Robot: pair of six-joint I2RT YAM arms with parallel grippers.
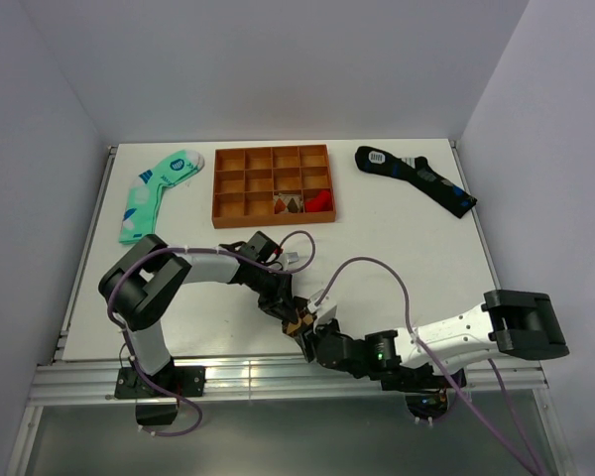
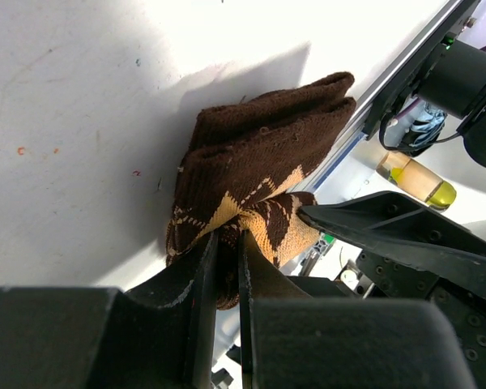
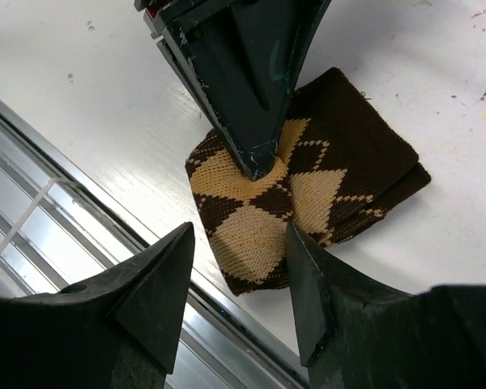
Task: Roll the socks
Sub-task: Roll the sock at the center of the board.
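Observation:
The socks (image 1: 298, 320) are a folded brown argyle bundle with tan diamonds, lying at the table's near edge. In the left wrist view the socks (image 2: 263, 158) show their dark cuff end on top. My left gripper (image 2: 225, 243) is shut on a fold of the patterned fabric. In the right wrist view the left gripper's dark fingers (image 3: 247, 89) press down into the middle of the socks (image 3: 340, 162). My right gripper (image 3: 239, 235) stands open just in front of the bundle, its right fingertip beside the near edge of the fabric and nothing clamped between the tips.
An orange compartment tray (image 1: 222, 184) sits at the back centre. A mint-green sock (image 1: 157, 193) lies at the back left and a dark sock with white-grey marks (image 1: 416, 178) at the back right. The metal front rail (image 3: 57, 194) runs right beside the bundle.

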